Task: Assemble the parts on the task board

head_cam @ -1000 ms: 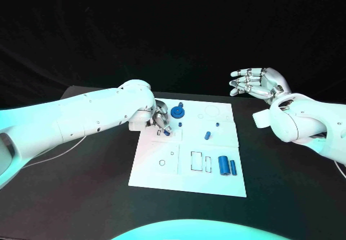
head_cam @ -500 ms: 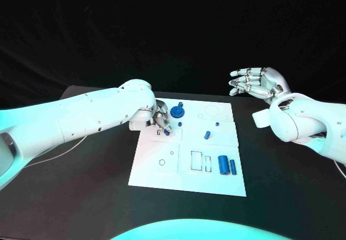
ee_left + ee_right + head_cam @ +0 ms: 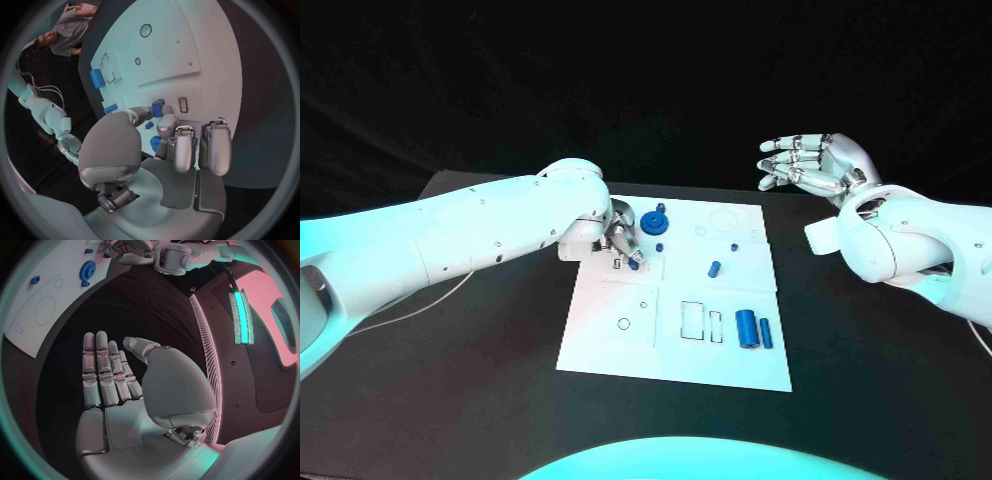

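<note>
Over the far left part of the task board (image 3: 678,330), a small blue part (image 3: 633,264) was pinched in the fingers of the left hand (image 3: 623,238). Beyond the board's far right corner, the right hand (image 3: 815,166) was held raised, fingers apart and empty.

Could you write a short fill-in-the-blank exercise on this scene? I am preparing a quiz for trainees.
1. The task board lies on a ____ table.
2. The robot hand raised off the board, holding nothing, is the ____ one.
3. The left robot hand works over the board's ____ edge, as the robot sees it.
4. The parts, such as the gear, are ____ in colour.

Missing words: black; right; left; blue
</note>
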